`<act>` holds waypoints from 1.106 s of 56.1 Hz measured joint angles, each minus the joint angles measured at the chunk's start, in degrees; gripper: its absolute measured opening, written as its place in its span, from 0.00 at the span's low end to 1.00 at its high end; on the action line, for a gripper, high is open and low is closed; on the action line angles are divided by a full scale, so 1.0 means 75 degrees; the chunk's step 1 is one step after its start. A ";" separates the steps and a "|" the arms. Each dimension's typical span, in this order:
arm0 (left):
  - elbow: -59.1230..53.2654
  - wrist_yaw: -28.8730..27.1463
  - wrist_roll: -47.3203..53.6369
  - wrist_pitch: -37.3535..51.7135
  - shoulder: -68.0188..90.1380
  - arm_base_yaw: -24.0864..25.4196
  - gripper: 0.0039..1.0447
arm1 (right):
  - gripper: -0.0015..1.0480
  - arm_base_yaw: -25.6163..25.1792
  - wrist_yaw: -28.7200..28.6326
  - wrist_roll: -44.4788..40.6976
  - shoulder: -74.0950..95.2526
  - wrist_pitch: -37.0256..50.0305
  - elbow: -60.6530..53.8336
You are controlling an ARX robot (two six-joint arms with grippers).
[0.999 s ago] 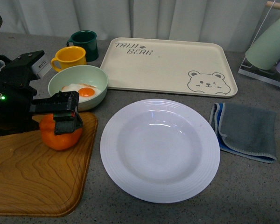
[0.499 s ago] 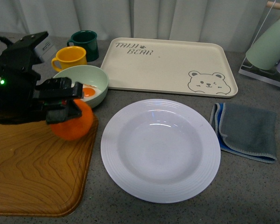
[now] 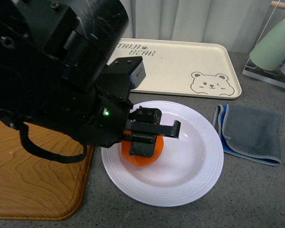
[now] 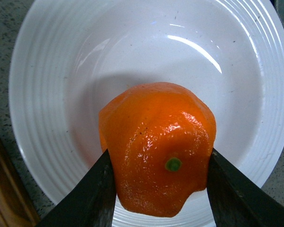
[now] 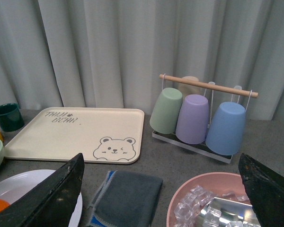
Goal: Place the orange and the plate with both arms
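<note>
1. Orange [image 4: 158,146]: glossy, dimpled skin, lumpy and near round, no clear long axis. Green stem dot faces up at the left wrist camera.
2. It sits in the well of the plate [image 3: 199,175], left of centre in the front view. Cannot tell if it touches the bottom.
3. Plate is white, smooth, round and deep, with a ridged rim.
4. Left gripper [image 4: 160,156]: black fingers clamped on opposite sides of the orange.
5. Right gripper [image 5: 161,158]: fingers spread wide, nothing between them.
6. Earlier the orange hung over the wooden board [image 3: 33,180] beside the green bowl. Now it is over the plate, and the left arm hides the bowl and mugs.
7. Cream bear tray [image 3: 180,61] is behind the plate, and a folded grey cloth [image 3: 251,133] lies on the plate's right.
</note>
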 joint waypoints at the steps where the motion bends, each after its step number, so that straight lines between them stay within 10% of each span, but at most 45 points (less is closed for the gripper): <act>1: 0.0020 -0.0012 0.0000 0.0003 0.0032 -0.0017 0.43 | 0.91 0.0000 -0.0003 0.0000 0.0000 0.0000 0.0000; 28: 0.0691 -0.0321 -0.0023 0.0012 0.0833 -0.0210 0.42 | 0.91 0.0000 -0.0003 0.0000 0.0000 0.0000 0.0000; 46: 0.0632 -0.0189 -0.0131 0.0125 0.0673 -0.0189 0.94 | 0.91 0.0000 -0.0003 0.0000 0.0000 0.0000 0.0000; 62: 0.0119 -0.0119 -0.0216 0.0449 -0.0306 0.0175 0.94 | 0.91 0.0000 -0.0003 0.0000 0.0000 0.0000 0.0000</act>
